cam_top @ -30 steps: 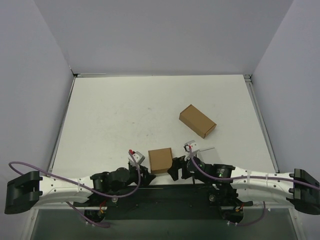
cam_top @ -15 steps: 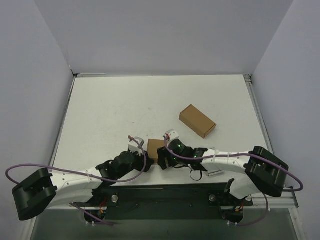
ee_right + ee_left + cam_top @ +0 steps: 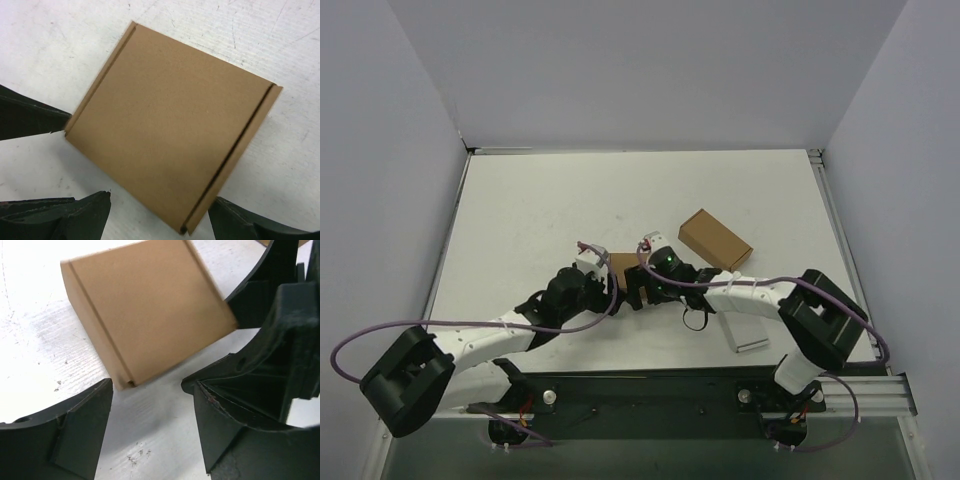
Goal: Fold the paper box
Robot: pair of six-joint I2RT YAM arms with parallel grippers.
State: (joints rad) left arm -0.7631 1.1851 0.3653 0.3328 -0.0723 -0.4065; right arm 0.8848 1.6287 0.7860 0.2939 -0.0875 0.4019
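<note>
1. Left tool (image 3: 147,386): released, jaws spread, nothing held. Its fingers straddle the near corner of the small squarish brown kraft paper box (image 3: 145,310). Closing from here would likely catch one corner only, so the box pivots or the thin card dents.
2. Right tool (image 3: 160,202): also released, jaws wide, with the box's lower corner between them but not gripped. Same corner-pinch risk, from the opposite side.
3. Tool to tool: in the top view both meet at frame centre with the box between them, mostly hidden.
   - In the right wrist view a black wedge at the left edge, probably a left tool finger, has its tip at the box's left corner. I can't tell whether it touches.
   - An inward move by either arm could clash fingers.
4. Paper box: lies flat on the white tabletop (image 3: 540,220) and looks closed, with tuck seams along two opposite edges.
   - My read is that the fold is nearly done.
   - A dark slot runs along the right-hand seam in the right wrist view, so that flap may not be fully seated. Off-centre pressure could pop it open.
   - The box looks light, so a sideways nudge would probably slide it rather than seat anything.
5. Further out: the oblong brown carton (image 3: 715,242) sits up-right of the box, near but apart, and a shove that way would run the box into it. The white-grey rectangular slab (image 3: 750,337) lies at lower right beside the right arm, where a sweeping link could knock it.
</note>
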